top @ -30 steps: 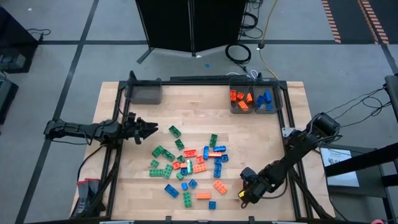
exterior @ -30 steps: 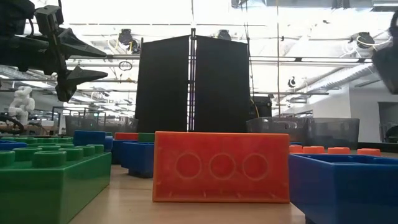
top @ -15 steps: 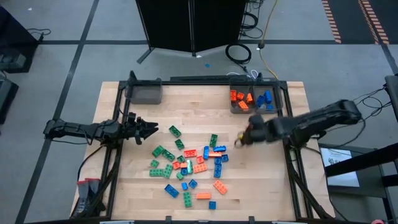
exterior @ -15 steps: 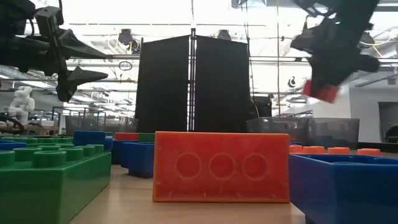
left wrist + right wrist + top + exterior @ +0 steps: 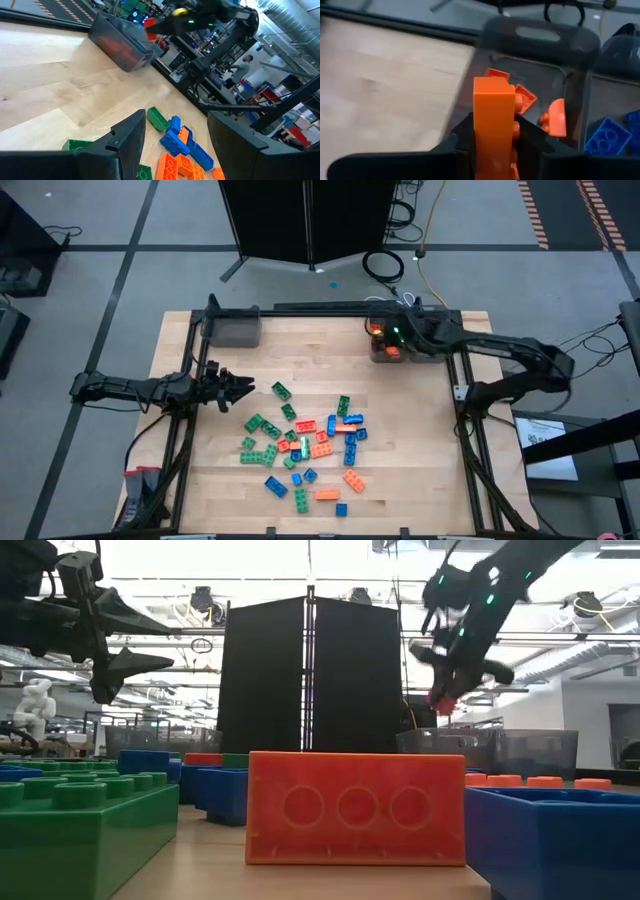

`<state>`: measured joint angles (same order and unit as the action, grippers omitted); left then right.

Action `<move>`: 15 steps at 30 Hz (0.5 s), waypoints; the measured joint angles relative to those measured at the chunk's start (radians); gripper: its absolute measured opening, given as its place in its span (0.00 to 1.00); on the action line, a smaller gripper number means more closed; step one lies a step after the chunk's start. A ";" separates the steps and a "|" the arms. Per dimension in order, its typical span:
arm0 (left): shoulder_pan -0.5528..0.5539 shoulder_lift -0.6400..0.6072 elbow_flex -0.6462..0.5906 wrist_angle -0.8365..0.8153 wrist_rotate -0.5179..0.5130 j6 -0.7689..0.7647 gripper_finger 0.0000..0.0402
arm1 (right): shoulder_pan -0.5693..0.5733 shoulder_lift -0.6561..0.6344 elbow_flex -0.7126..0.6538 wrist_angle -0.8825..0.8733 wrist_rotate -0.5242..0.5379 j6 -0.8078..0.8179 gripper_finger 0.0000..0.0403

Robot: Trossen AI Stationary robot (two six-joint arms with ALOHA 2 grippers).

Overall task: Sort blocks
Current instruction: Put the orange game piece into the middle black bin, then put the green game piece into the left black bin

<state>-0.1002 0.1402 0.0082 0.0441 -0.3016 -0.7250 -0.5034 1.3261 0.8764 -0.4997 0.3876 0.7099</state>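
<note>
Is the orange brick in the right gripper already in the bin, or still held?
Still held. The right gripper is shut on the orange brick, above the bin that holds other orange bricks.

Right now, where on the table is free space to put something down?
Bare wood lies between the empty grey bin and the bin of orange blocks, and along the table's right side. The loose blocks crowd the middle, toward the near edge.
</note>
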 joint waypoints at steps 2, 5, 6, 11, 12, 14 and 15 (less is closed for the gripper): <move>0.000 0.000 0.000 0.000 0.001 -0.002 0.54 | -0.036 0.060 0.000 0.023 -0.030 -0.036 0.19; 0.000 0.000 0.000 0.000 0.003 -0.003 0.54 | -0.066 0.127 0.000 0.025 -0.089 -0.085 0.24; 0.000 0.000 0.000 0.000 0.005 -0.004 0.54 | -0.072 0.138 0.000 0.025 -0.104 -0.094 0.29; 0.000 0.000 0.000 0.000 0.011 -0.028 0.54 | -0.081 0.116 0.000 0.026 -0.104 -0.104 0.53; 0.000 0.000 0.000 0.000 0.013 -0.028 0.54 | -0.083 0.101 0.000 0.029 -0.101 -0.111 0.56; 0.000 0.000 0.000 0.000 0.013 -0.028 0.54 | -0.088 0.063 0.000 0.047 -0.102 -0.134 0.58; 0.000 0.000 0.000 0.000 0.016 -0.028 0.54 | -0.088 0.042 0.000 0.060 -0.105 -0.149 0.59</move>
<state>-0.1005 0.1402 0.0082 0.0437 -0.2854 -0.7528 -0.5919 1.3684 0.8764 -0.4394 0.2828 0.5613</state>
